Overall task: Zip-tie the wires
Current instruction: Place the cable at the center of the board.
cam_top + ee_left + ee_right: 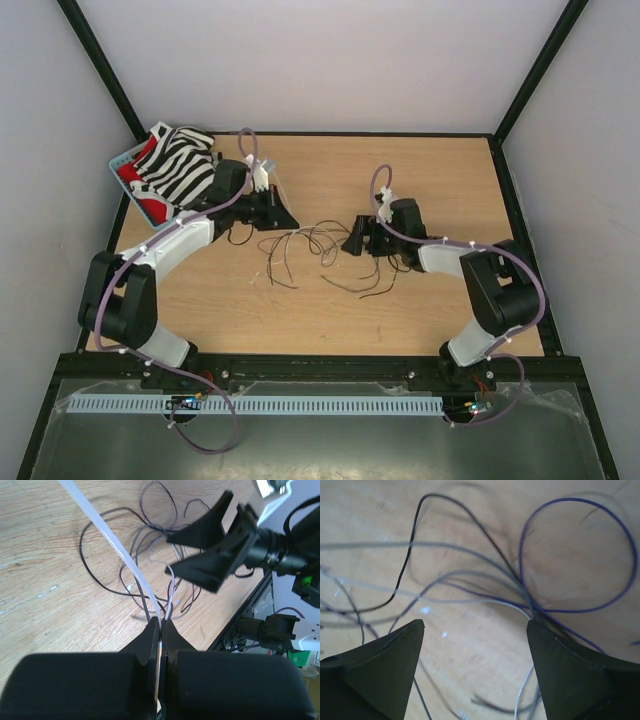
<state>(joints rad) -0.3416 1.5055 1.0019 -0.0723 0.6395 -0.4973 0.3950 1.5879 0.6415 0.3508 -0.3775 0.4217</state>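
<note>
The wires (312, 250) lie as a loose tangle of thin dark and pale strands on the wooden table between the two arms. My left gripper (286, 216) sits at the tangle's left edge. In the left wrist view it (161, 622) is shut on a translucent white zip tie (117, 545), which arcs up and away over the wires (171, 587). My right gripper (352, 241) is at the tangle's right side, open and low over the table. In the right wrist view it (475, 627) has grey, black and purple wires (470, 572) between and ahead of its spread fingers, with nothing held. It also shows open in the left wrist view (202, 555).
A blue basket (118, 166) holding a zebra-striped cloth (178, 165) stands at the table's back left corner, behind the left arm. A black frame rail (320, 365) runs along the near edge, with a white slotted duct (250, 405) below it.
</note>
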